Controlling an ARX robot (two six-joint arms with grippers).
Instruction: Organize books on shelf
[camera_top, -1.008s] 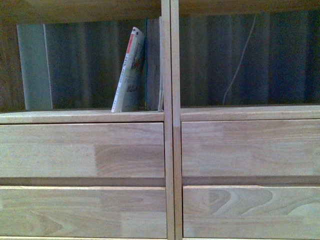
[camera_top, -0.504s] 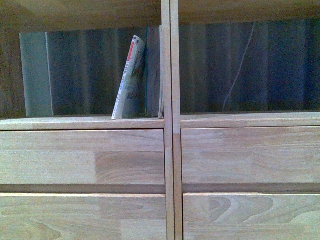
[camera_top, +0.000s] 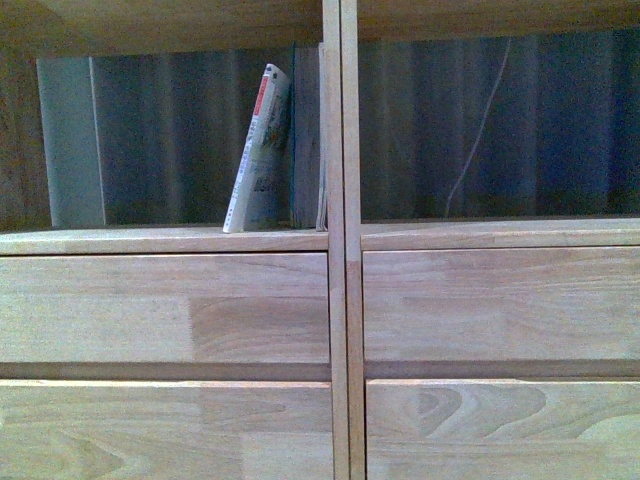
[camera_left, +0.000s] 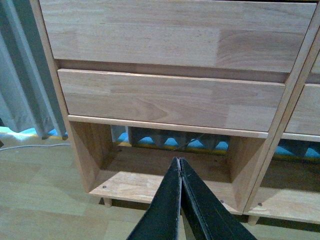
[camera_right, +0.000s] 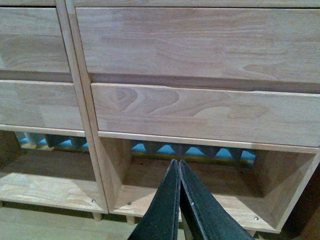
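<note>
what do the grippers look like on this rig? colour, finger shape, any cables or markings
Both look alike: the left gripper and right gripper each show two long, flat, matte black fingers tapering to a narrow tip, edges slightly scuffed. No cables, labels or markings show in either wrist view. Neither arm appears in the front view.

1. Front view: dim, bluish cast; shelf (camera_top: 336, 240) compartments dark, drawer fronts evenly lit, soft and grainy.
2. Wrist views: warmer, brighter wood; deep shadow in bottom compartments.
3. Black gripper blurred at 6 o'clock in both wrist views.
</note>
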